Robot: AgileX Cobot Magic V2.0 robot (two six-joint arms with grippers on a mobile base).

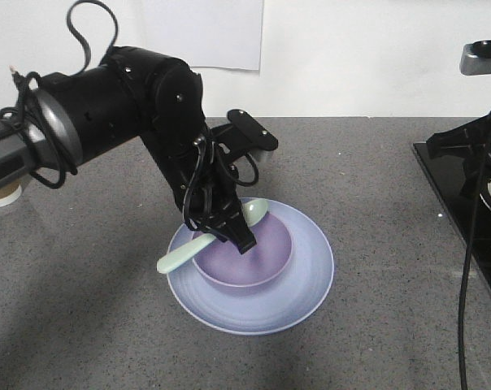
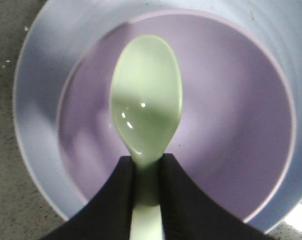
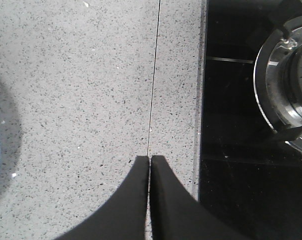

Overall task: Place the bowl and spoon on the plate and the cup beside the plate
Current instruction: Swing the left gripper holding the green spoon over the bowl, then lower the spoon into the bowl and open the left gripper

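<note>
Two risks. First: the left end effector (image 1: 229,229) is clamped on the neck of the small mint-green plastic spoon (image 2: 146,112), which is angled over the deep lavender plastic bowl (image 1: 270,248). The handle overhangs the rim above the round pale-blue plastic plate (image 1: 306,280). If released there it may tip out onto the grey speckled table (image 1: 375,179); can't tell if it rests on the rim. Second: the fingers sit low at the bowl, so pulling out could drag it off centre. Spoon looks glossy and slippery. The brown paper cup (image 1: 3,193) is far left, mostly hidden. The right end effector (image 3: 150,165) is fully closed and empty.
</note>
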